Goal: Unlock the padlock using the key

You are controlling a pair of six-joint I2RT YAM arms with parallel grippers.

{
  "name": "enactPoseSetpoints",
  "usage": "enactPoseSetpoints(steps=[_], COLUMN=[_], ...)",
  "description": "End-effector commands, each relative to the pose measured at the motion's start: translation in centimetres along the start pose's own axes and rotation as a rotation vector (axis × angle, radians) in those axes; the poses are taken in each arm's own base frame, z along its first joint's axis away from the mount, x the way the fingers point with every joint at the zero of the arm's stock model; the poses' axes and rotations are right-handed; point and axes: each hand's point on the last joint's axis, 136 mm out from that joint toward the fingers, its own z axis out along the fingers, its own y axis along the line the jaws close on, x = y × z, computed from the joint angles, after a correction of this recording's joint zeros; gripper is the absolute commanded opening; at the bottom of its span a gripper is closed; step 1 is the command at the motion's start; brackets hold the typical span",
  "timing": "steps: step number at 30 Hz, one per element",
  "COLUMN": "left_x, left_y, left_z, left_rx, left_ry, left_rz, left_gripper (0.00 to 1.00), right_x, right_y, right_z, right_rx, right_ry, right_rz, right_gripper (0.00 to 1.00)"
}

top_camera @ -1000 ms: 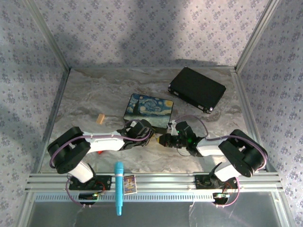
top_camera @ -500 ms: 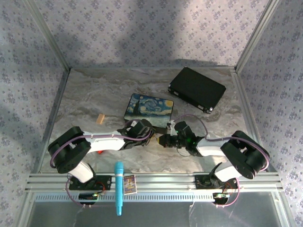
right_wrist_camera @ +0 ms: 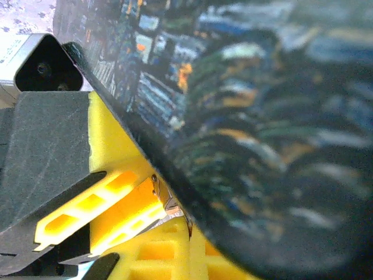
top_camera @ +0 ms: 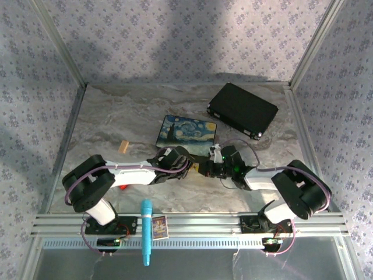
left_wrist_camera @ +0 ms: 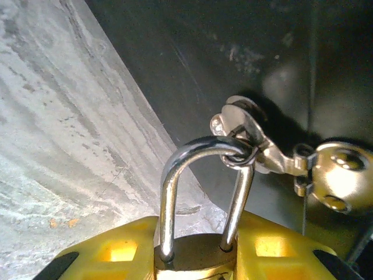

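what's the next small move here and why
Probably ease the right gripper toward the padlock to seat the key. The shackle sits closed in the body, held by the left gripper, and the key glints between the right jaws beside the box.

The case lies near the far right corner of the table. The box lies mid-table, the block left of it, the padlock just before it in the left gripper.
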Motion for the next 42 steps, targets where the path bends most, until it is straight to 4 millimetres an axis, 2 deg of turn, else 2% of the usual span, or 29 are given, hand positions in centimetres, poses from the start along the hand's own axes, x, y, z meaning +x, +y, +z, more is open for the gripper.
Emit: enactPoseSetpoints(steps=[1, 6, 10, 15, 18, 19, 23, 26, 31, 36, 38, 42], left_x=[3.3, 3.6, 3.4, 2.8, 2.7, 2.5, 1.9, 1.6, 1.8, 1.9, 2.0, 1.5], left_y=[0.8, 0.4, 0.6, 0.4, 0.2, 0.2, 1.0, 1.4, 1.7, 2.0, 2.1, 2.2], left_z=[0.2, 0.1, 0.0, -0.3, -0.7, -0.8, -0.9, -0.9, -0.6, -0.4, -0.6, -1.3], left_rx=[-0.034, -0.024, -0.024, 0.032, 0.039, 0.037, -0.006, -0.038, -0.058, -0.051, -0.055, -0.082], left_ry=[0.134, 0.144, 0.133, 0.111, 0.105, 0.100, 0.082, 0.076, 0.092, 0.102, 0.105, 0.084], left_rz=[0.025, 0.034, 0.034, 0.008, 0.021, 0.020, 0.018, 0.028, 0.037, 0.034, 0.031, 0.040], left_gripper=[0.00, 0.00, 0.00, 0.00, 0.00, 0.00, 0.00, 0.00, 0.01, 0.02, 0.02, 0.02], right_x=[-0.9, -1.1, -1.9, -1.1, -0.6, -0.6, 0.6, 1.3, 2.6, 2.3, 1.8, 0.9], right_y=[1.5, 1.2, 2.2, 1.9, 1.4, 1.1, -0.6, -1.8, -3.2, -1.3, -0.6, -1.1], right_z=[0.1, 0.2, 0.2, 0.7, 0.7, 0.5, -1.1, -2.9, -3.4, -1.7, -1.7, -3.1], right_rx=[-0.075, -0.068, -0.111, -0.142, -0.113, -0.088, 0.137, 0.310, 0.363, 0.263, 0.320, 0.501], right_ry=[-0.014, -0.020, -0.037, 0.019, 0.021, 0.014, 0.004, 0.012, 0.088, 0.065, 0.005, -0.098], right_rz=[0.004, 0.024, 0.076, 0.285, 0.284, 0.260, 0.077, -0.101, -0.199, -0.227, -0.352, -0.612], right_gripper=[0.00, 0.00, 0.00, 0.00, 0.00, 0.01, 0.29, 0.38, 0.37, 0.36, 0.35, 0.40])
